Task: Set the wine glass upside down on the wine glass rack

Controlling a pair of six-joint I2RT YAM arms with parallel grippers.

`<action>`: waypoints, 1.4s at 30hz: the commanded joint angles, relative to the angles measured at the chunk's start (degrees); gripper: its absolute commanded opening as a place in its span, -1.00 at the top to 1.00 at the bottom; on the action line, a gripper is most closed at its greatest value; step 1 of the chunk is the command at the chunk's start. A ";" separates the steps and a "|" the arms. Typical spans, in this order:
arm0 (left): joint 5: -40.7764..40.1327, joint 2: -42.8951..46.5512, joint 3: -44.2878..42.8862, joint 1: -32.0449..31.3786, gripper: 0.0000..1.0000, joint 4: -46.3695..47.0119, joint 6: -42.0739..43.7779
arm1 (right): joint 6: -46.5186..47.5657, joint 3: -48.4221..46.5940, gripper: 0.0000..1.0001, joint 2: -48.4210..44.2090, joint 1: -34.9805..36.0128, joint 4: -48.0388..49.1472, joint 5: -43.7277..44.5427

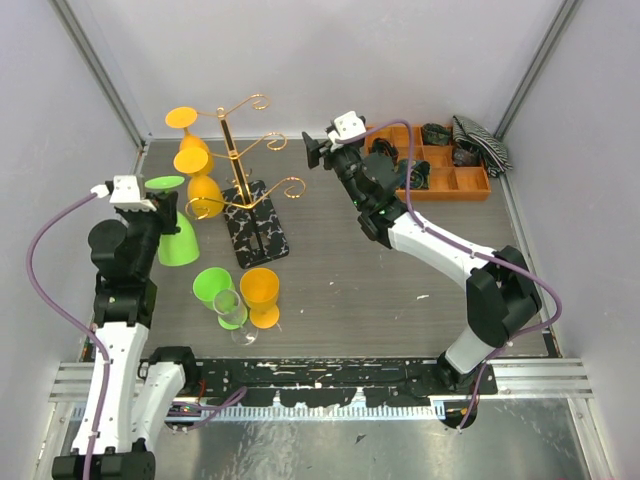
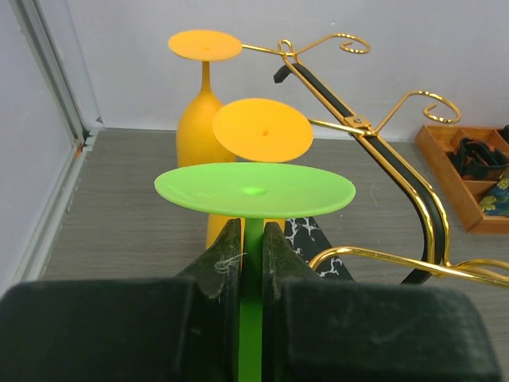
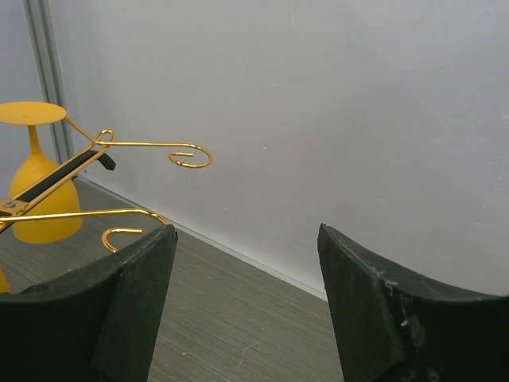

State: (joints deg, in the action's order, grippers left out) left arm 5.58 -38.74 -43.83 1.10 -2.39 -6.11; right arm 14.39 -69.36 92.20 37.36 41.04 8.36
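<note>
While pinched at the stem between the closed fingers of left gripper (image 2: 253, 239), green wine glass (image 1: 178, 240) inverted, foot uppermost, just left of wine glass rack (image 1: 262, 238); inverted orange glasses (image 1: 203, 192) at rack's left arms; right gripper (image 1: 316, 152) right of rack, jaws wide apart, empty; orange tray (image 1: 470, 192) far right.

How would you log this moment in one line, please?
left gripper: shut on green glass stem, inverted | right gripper: open, empty | rack: two inverted orange glasses
</note>
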 commanded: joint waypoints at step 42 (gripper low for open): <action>4.91 12.22 26.04 0.52 1.00 33.50 5.49 | 0.81 -2.77 -0.56 0.32 -0.19 -2.16 -2.20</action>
State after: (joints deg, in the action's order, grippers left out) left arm 10.00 -29.32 -18.81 1.37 27.49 -0.36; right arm 14.74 -69.52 92.31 37.32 37.60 6.74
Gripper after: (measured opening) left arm 0.129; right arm 0.779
